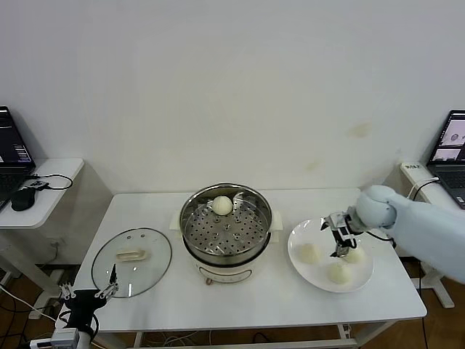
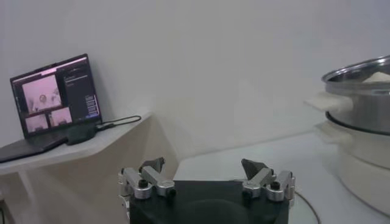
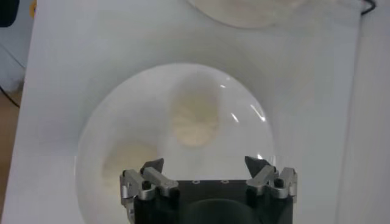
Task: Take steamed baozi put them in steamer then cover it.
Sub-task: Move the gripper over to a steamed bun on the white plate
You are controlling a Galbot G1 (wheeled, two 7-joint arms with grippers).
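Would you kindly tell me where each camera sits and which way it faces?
Head: high, looking down at steamer, cover, plate; both arms show.
Left wrist: low beside the table, facing the steamer and a laptop; open left pincer shows.
Right wrist: above the plate, facing down; open right pincer shows.
Shared: head and left wrist see the steamer.

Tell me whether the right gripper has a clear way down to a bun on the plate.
Probably yes. The right gripper hangs open above the white plate, and nothing lies between it and the nearest bun; the steamer stands off to the side.
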